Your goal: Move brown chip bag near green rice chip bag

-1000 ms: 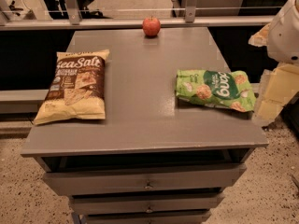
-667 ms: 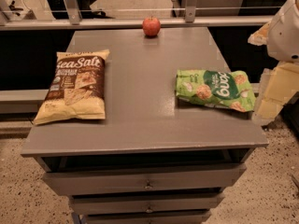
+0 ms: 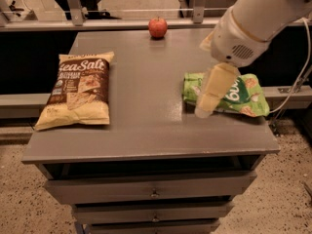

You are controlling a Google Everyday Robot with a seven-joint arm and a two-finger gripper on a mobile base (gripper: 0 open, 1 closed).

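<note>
Since a second before, the arm [image 3: 263,13] had swung in from the right edge of the scene and now reached over the right half of the table [image 3: 146,106]. Both bags and the apple [image 3: 157,27] lay just where they had been.

The arm's thick white link came down at a slant from the upper right. It ended in a rounded wrist housing with a small vent grille. Below that wrist the gripper [image 3: 204,106] hung as a pale yellowish piece angled down and to the left. Its tip was well above the tabletop at the left end of the green bag [image 3: 243,94], and it hid part of that bag from where I stood. It was touching neither the bag nor the table. I could not tell how wide the gripper stood. Neither bag was in its grasp.

The brown bag [image 3: 78,89] lay flat on the left side of the table, face up, with its top toward the back. It was well apart from both the gripper and the green bag. The green bag lay flat on the right side, near the right edge, its white lettering turned sideways. The apple sat near the back edge, behind both bags and roughly midway between them. Under the grey top ran a stack of drawers [image 3: 151,191] with small knobs. A thin cable [image 3: 306,57] drooped at the far right beside the arm.
</note>
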